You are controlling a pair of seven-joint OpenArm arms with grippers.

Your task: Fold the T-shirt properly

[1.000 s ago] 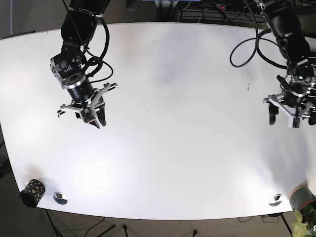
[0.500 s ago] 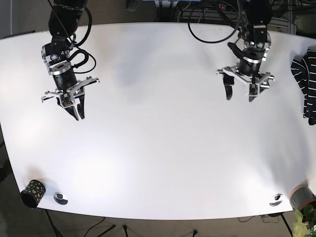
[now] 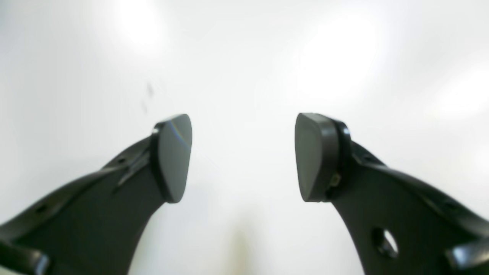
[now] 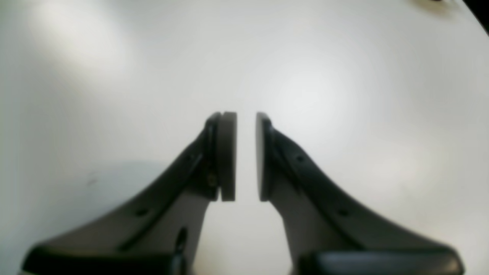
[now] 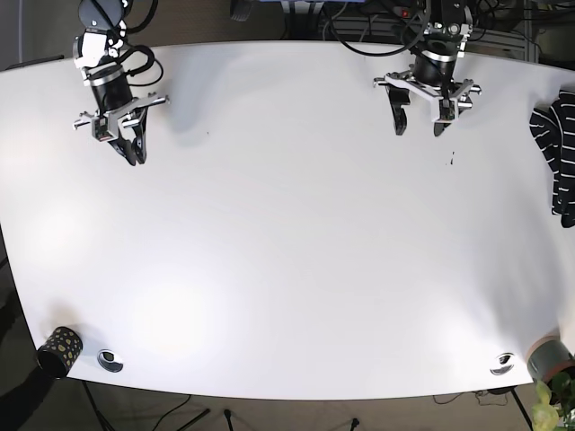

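The T-shirt point(image 5: 559, 153), dark with thin white stripes, lies bunched at the right edge of the white table point(image 5: 287, 251), partly cut off by the frame. My left gripper point(image 5: 420, 124) hangs near the far edge, well left of the shirt. It is open, and the left wrist view shows the left gripper point(image 3: 244, 152) with only bare table between its fingers. My right gripper point(image 5: 135, 153) is at the far left corner. In the right wrist view the right gripper point(image 4: 246, 152) has its pads a thin slit apart, holding nothing.
A black spotted cup point(image 5: 58, 350) and a metal disc point(image 5: 110, 360) sit at the near left corner. Another metal disc point(image 5: 502, 363) and a grey pot point(image 5: 550, 359) with a plant sit at the near right. Cables run behind the far edge.
Both arms have pulled back toward the far edge. The left gripper swung from the right edge to the far middle, leaving the striped shirt uncovered at the right. The right gripper moved to the far left.
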